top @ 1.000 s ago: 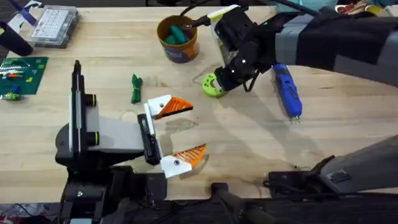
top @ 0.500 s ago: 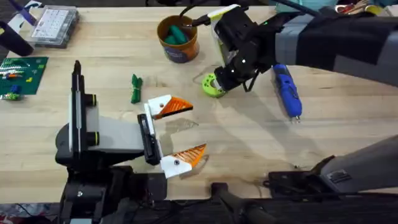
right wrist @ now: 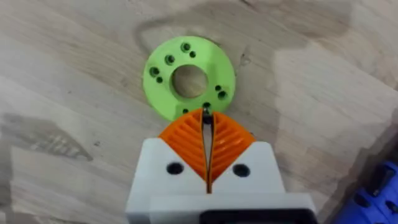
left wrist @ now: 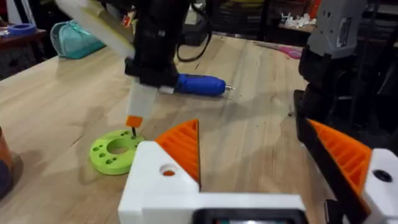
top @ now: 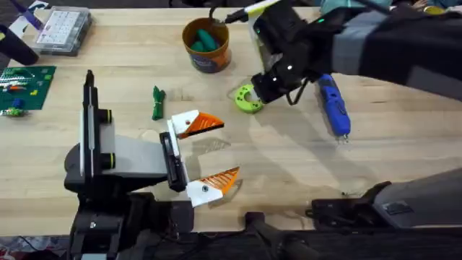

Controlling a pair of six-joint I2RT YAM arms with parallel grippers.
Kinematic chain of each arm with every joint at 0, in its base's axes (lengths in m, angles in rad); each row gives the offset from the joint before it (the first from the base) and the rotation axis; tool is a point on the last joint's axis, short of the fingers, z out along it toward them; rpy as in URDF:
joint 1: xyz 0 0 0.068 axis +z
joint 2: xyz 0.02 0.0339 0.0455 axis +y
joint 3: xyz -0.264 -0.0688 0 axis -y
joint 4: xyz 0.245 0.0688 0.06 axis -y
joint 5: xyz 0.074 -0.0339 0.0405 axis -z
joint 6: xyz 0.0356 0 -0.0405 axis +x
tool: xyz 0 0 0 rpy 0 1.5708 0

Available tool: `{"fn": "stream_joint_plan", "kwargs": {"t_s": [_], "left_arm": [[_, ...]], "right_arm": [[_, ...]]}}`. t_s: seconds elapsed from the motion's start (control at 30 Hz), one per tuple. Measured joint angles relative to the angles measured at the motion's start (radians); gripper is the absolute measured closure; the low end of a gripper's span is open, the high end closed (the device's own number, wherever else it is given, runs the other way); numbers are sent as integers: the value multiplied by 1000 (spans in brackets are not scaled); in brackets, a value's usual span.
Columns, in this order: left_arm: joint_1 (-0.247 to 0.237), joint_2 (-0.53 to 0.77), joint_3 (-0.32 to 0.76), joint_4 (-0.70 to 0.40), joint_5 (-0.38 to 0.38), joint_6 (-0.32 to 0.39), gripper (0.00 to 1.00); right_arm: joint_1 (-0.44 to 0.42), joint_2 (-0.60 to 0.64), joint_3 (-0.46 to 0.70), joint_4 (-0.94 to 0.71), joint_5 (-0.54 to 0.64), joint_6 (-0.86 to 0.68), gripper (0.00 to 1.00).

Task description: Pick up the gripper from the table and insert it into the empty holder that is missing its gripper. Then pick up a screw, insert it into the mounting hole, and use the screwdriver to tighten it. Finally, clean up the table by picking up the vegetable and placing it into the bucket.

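Pale wood-grain desk [top: 289, 166]. Lime-green ring [right wrist: 188, 78] — dark holes dotted around it. Bright blue screwdriver [top: 333, 105]; dark green vegetable [top: 157, 102]; orange-brown bucket [top: 207, 56], blue band. Right tool [right wrist: 206, 127] — white, orange ribbed pads.

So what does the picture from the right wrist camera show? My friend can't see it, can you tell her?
The right gripper, white with orange ribbed pads pressed together, pinches something small and dark at its tip, just over a hole near the edge of a lime-green ring. The ring lies flat on the wooden table, and a bit of the blue screwdriver peeks in at one corner.
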Motion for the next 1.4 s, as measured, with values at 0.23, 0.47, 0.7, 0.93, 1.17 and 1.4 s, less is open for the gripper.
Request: {"fn": "stream_joint_plan", "kwargs": {"t_s": [0.23, 0.47, 0.7, 0.93, 1.17, 1.4], "left_arm": [[0, 0, 0, 0, 0, 0, 14], [0, 0, 0, 0, 0, 0, 14], [0, 0, 0, 0, 0, 0, 14], [0, 0, 0, 0, 0, 0, 14], [0, 0, 0, 0, 0, 0, 14], [0, 0, 0, 0, 1, 0, 14]], "right_arm": [[0, -114, 19, -73, 0, 0, 994], [0, -174, 200, -313, -6, -22, 994], [8, -176, 329, -400, -7, -60, 994], [74, -172, 455, -443, -7, -90, 994], [128, -99, 615, -464, -50, -132, 994], [221, -18, 660, -480, -118, -215, 994]]}}
